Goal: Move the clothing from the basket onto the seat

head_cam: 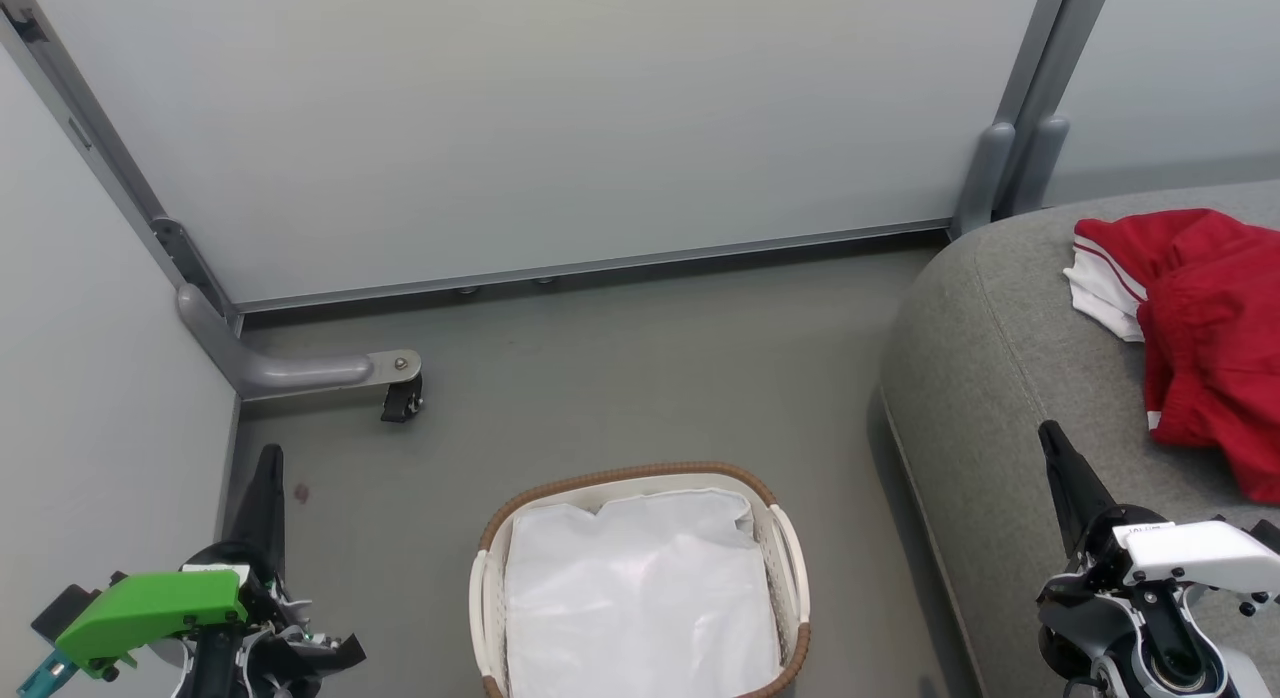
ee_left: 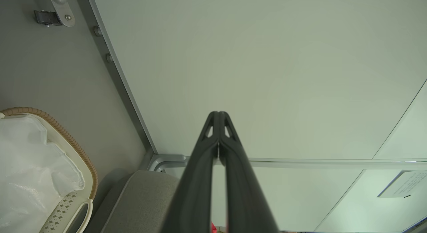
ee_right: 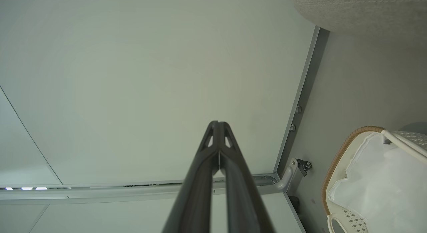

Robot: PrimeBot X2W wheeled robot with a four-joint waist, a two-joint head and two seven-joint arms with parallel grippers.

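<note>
The clothing (head_cam: 1205,328) is lying in a loose heap on the seat (head_cam: 1000,398), on its top, in from the rounded far-L corner & running off toward the R. The white-panelled, striped piece is poking out on the side nearest that corner. The plain red piece is spilling toward the seat's near side.

The basket (head_cam: 620,475) is sitting on the floor (head_cam: 620,378) near the seat's L edge, apart from it. A white liner (head_cam: 640,588) is covering its inside. Judging by that, the move is looking done, tho something thin under the liner can't be ruled out.

L gripper (head_cam: 268,460) is hanging over the floor's L edge, near the wall (head_cam: 100,378). R gripper (head_cam: 1052,436) is hanging over the seat's near-L part, near the clothing but apart from it. In both wrist views the fingertips (ee_left: 214,117) are pressing together, so each claw is closed tight & carrying nothing.

Handling, as a guess: the fabric is looking light, limp, prob. a bit slick, not fragile. It's going to be sagging & trailing rather than keeping shape, maybe snagging on the basket rim. Best hold is prob. a raised fold or bunched ridge near the heap's middle, pinching several layers at once. A flat panel or the striped hem is likelier to be slipping out. If anything's hiding in the basket, the pinch should be taking red cloth alone, avoiding the liner.
</note>
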